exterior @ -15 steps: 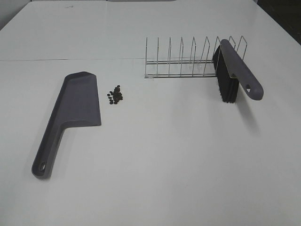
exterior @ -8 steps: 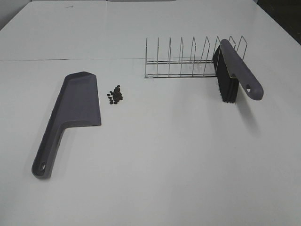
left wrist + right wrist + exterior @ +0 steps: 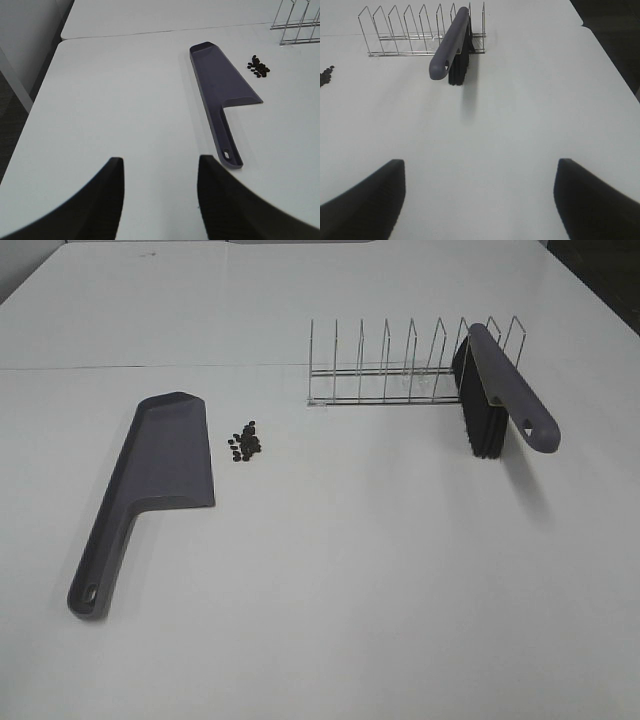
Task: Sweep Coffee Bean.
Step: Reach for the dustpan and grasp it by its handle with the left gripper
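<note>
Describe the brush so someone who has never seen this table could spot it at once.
On the white table, find the wire rack toward the far right. The brush leans in its right-hand end, grey handle sloping down toward the front. Unlike the flat grey dustpan on the left, it has black bristles underneath.
</note>
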Controlling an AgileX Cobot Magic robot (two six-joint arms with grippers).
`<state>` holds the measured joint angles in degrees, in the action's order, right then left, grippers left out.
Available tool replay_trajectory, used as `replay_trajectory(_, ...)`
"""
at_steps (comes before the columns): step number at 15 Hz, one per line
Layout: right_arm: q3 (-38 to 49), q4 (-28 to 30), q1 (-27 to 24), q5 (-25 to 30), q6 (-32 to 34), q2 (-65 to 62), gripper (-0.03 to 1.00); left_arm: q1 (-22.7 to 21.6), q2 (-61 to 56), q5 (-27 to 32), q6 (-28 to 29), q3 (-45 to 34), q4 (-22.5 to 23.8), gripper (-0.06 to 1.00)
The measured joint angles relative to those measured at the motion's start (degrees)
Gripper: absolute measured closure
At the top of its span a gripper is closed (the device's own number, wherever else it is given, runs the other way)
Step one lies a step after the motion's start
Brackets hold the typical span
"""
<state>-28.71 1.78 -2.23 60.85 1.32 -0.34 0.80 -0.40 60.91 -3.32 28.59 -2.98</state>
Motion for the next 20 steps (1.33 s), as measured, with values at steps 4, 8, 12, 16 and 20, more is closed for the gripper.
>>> replay_trajectory(4,0.0,0.0,0.0,0.0,0.0,0.0,0.2,0.0,0.0,0.0,0.0,0.0,0.0,0.51)
replay_trajectory(8,0.0,0.0,0.0,0.0,0.0,0.0,0.2,0.0,0.0,0.0,0.0,0.0,0.0,0.51)
replay_trajectory(12,0.0,0.0,0.0,0.0,0.0,0.0,0.2,0.0,0.0,0.0,0.0,0.0,0.0,0.51)
replay_trajectory(16,0.0,0.0,0.0,0.0,0.0,0.0,0.2,0.0,0.0,0.0,0.0,0.0,0.0,0.51)
replay_trajectory(20,0.0,0.0,0.0,0.0,0.0,0.0,0.2,0.0,0.0,0.0,0.0,0.0,0.0,0.51)
